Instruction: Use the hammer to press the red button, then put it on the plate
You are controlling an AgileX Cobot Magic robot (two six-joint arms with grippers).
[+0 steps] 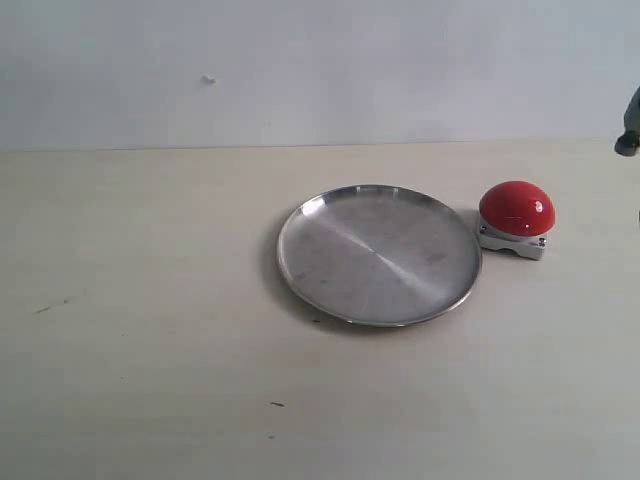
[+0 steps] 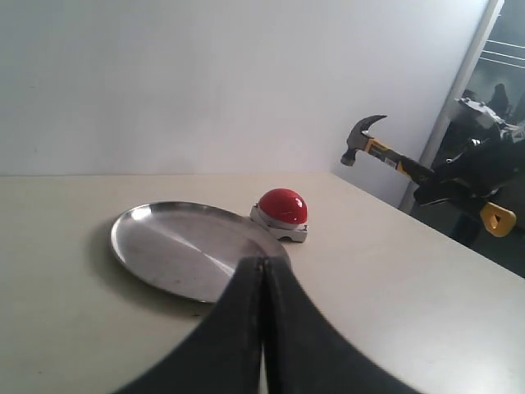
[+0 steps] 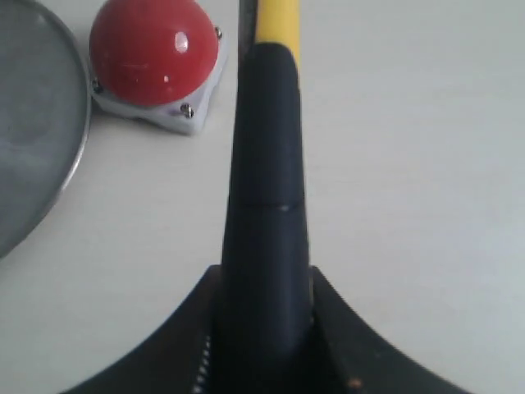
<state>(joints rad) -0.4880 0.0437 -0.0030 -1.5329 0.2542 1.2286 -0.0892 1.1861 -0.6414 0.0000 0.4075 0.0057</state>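
Observation:
The silver plate (image 1: 379,254) lies mid-table with the red button (image 1: 516,208) on its grey-white base just to its right. My right gripper (image 3: 264,279) is shut on the black handle of the hammer (image 3: 267,164), held in the air right of the button. Its dark head (image 1: 628,135) shows at the exterior view's right edge. In the left wrist view the hammer (image 2: 385,150) hangs above the table's right side, with the plate (image 2: 176,246) and button (image 2: 283,207) to its left. My left gripper (image 2: 263,263) is shut and holds nothing, up in the air short of the plate.
The pale tabletop (image 1: 150,330) stretches wide to the left of the plate. A plain white wall (image 1: 300,70) stands behind the table. Dark equipment (image 2: 484,164) stands beyond the table's far right edge.

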